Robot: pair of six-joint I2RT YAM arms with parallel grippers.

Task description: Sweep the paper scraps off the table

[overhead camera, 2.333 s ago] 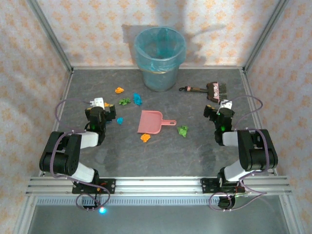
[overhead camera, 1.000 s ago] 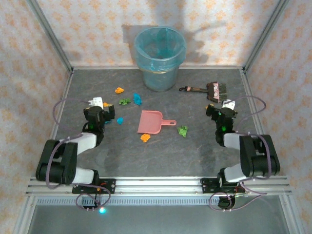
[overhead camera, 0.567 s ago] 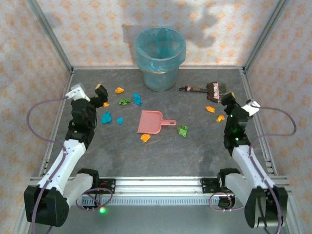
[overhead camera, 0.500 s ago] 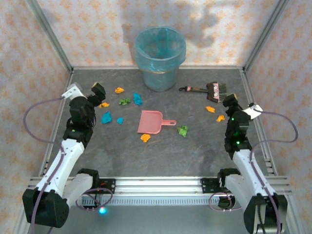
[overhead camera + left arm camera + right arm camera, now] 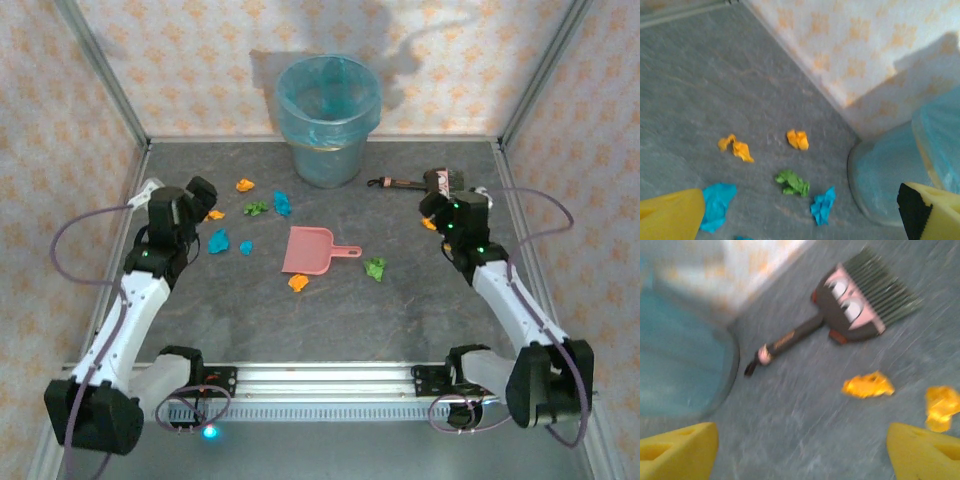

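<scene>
Several paper scraps lie on the dark grey table [image 5: 400, 320]: orange [image 5: 244, 184], green [image 5: 256, 208] and blue [image 5: 282, 203] at the back left, cyan [image 5: 218, 241] nearer, orange [image 5: 297, 283] and green [image 5: 375, 268] by the pink dustpan [image 5: 310, 250]. My left gripper [image 5: 198, 200] hangs open above the left scraps; its view shows orange [image 5: 797, 139], green [image 5: 792, 182] and blue [image 5: 822, 205] bits ahead of my left gripper [image 5: 800, 220]. My right gripper [image 5: 440, 210] is open over two orange scraps [image 5: 867, 385] [image 5: 941, 405], just short of the brush [image 5: 855, 302]. Nothing sits between the fingers of my right gripper [image 5: 802, 452].
A translucent blue-lined bin [image 5: 328, 120] stands at the back centre, close to both wrist views' far side. The brush [image 5: 425, 182] lies at the back right, handle pointing left. Patterned walls and aluminium frame posts close in the table on three sides.
Both arms have unfolded from their tucked pose and reached out. The right gripper rose and turned near the brush; the left gripper shifted a little over the left scraps.
</scene>
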